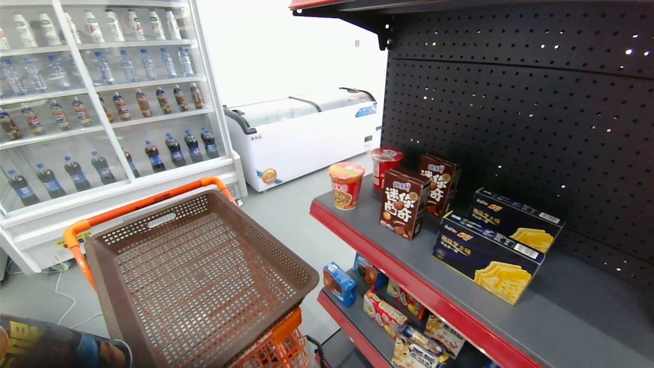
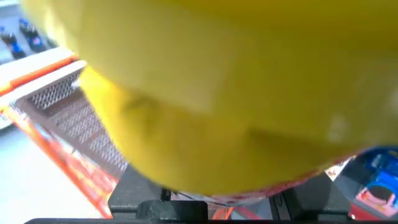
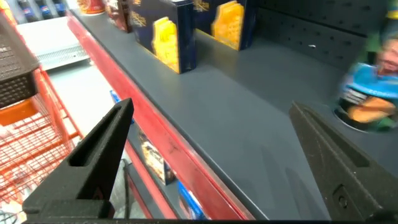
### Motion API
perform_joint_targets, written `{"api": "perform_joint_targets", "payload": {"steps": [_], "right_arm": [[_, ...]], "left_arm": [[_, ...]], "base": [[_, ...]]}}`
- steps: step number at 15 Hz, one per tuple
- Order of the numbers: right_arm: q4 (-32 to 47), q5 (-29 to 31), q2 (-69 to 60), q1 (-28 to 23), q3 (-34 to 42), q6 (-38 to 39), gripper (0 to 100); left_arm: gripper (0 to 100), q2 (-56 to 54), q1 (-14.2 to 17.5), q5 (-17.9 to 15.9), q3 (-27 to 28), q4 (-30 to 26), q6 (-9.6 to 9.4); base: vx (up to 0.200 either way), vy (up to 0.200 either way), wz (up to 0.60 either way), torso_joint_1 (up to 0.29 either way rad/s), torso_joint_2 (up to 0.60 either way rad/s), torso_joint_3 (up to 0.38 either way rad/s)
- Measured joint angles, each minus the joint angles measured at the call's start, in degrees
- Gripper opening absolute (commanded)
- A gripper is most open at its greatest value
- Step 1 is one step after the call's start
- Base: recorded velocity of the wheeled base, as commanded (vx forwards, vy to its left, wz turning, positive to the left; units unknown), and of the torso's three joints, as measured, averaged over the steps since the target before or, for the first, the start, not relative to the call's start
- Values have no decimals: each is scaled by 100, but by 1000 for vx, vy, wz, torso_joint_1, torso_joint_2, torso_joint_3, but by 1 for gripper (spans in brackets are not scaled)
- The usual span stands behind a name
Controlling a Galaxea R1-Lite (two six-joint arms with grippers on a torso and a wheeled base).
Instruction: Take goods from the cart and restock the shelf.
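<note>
A chip can with a yellow lid is close before the left wrist camera, and my left gripper [image 2: 221,202] is shut on it above the cart. Its colourful printed side [image 1: 51,345] shows at the lower left of the head view, beside the cart's brown basket [image 1: 204,266], which holds nothing. My right gripper [image 3: 211,162] stands open over a bare stretch of the grey shelf [image 3: 249,124], with nothing between its fingers. A blurred green and blue chip can stands on the shelf just beyond one finger. Dark blue boxes [image 1: 490,255] stand further along.
On the shelf [image 1: 460,286] stand two brown boxes [image 1: 403,202], a cup of noodles [image 1: 346,185] and a red cup [image 1: 384,163]. Snacks fill the lower shelf [image 1: 388,312]. A drinks fridge [image 1: 102,102] and a chest freezer [image 1: 301,133] stand behind the cart.
</note>
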State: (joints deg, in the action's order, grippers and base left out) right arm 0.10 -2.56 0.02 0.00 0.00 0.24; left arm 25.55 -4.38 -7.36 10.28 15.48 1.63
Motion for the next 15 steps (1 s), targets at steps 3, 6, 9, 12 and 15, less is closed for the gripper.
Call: {"api": "perform_joint_targets", "payload": {"steps": [3, 6, 9, 12, 15], "right_arm": [[0, 2, 0, 2, 0, 2, 100], [0, 2, 0, 0, 0, 0, 100], [0, 2, 0, 0, 0, 0, 100], [0, 2, 0, -2, 0, 2, 100], [-2, 2, 0, 0, 0, 2, 100]], "left_arm": [[0, -20, 0, 4, 20, -5, -16], [0, -22, -2, 39, -24, -16, -11], [0, -17, -2, 39, -44, -11, 13], [0, -12, -2, 39, -69, -13, 17], [0, -11, -2, 37, -80, -13, 26]], "base": [[0, 0, -600, -1, 1, -2], [0, 0, -600, 1, 2, 5], [0, 0, -600, 4, 6, -1], [0, 0, -600, 5, 1, 2], [0, 0, -600, 2, 2, 1]]}}
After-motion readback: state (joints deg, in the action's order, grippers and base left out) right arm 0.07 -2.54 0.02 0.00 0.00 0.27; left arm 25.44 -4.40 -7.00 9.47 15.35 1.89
